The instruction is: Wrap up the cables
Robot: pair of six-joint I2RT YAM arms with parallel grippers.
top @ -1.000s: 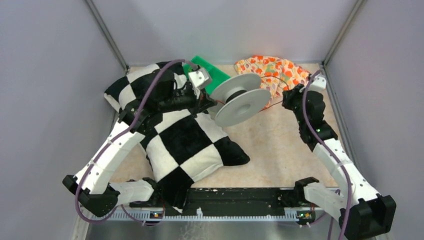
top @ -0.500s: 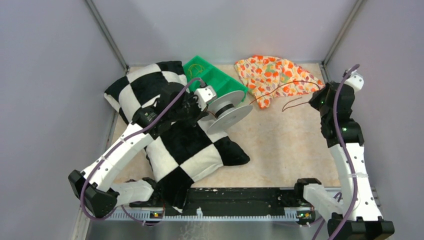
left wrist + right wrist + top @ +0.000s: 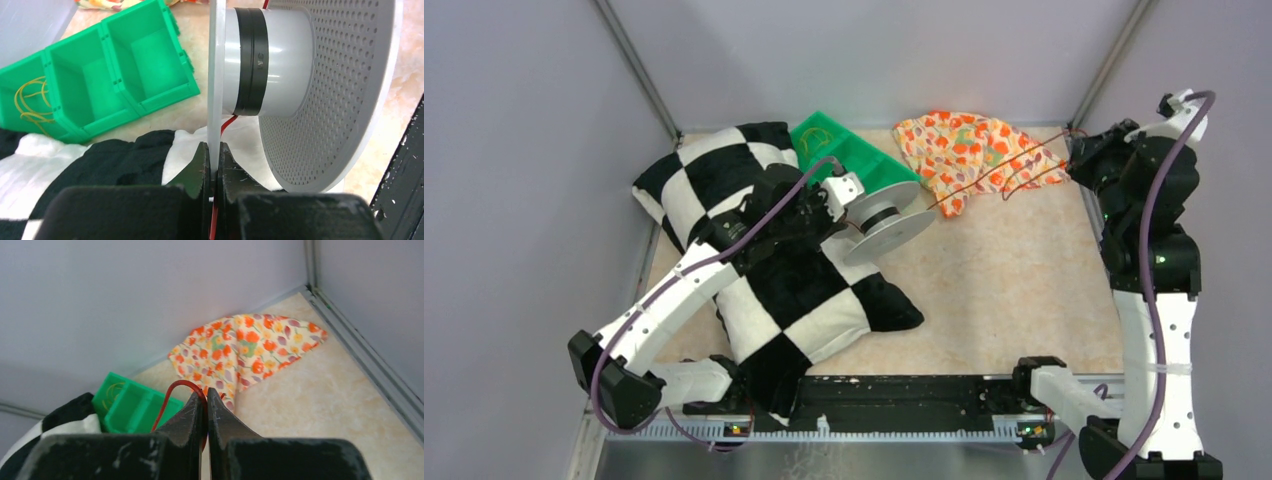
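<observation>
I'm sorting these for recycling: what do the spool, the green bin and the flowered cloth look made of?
Spool: probably grey moulded plastic, matte, one flange evenly perforated. Green bin: rigid plastic, slightly glossy, with moulded ribs. Flowered cloth: thin printed fabric, lying in soft folds.

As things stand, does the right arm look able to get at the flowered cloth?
Probably yes: the cloth lies in the open ahead of the right claw, nothing bulky between them. But that claw is shut on the wire, so it must let go first.
</observation>
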